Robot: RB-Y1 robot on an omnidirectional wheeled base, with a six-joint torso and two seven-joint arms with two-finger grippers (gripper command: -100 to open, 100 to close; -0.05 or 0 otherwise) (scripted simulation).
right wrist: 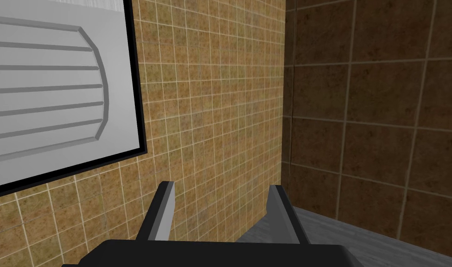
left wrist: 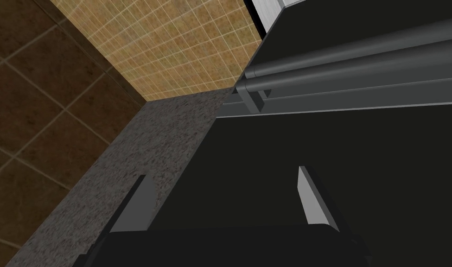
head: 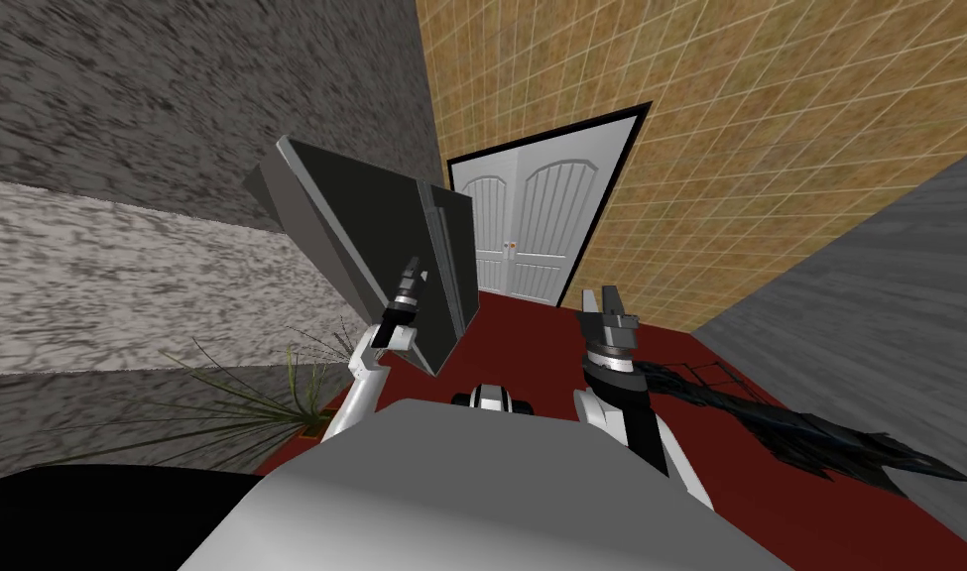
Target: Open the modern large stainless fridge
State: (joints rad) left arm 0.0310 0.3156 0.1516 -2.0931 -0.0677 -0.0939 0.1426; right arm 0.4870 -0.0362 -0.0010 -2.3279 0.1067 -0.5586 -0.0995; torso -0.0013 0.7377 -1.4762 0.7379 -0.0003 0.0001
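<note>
Facing the tall dark grey fridge door (head: 364, 230) at eleven o'clock, your left gripper (left wrist: 222, 175) gapes wide; right gripper (right wrist: 222, 185) likewise.

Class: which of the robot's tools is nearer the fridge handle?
Left. The left tool is open before the dark fridge, short of its handle; the right tool stands apart, facing a tiled wall.
</note>
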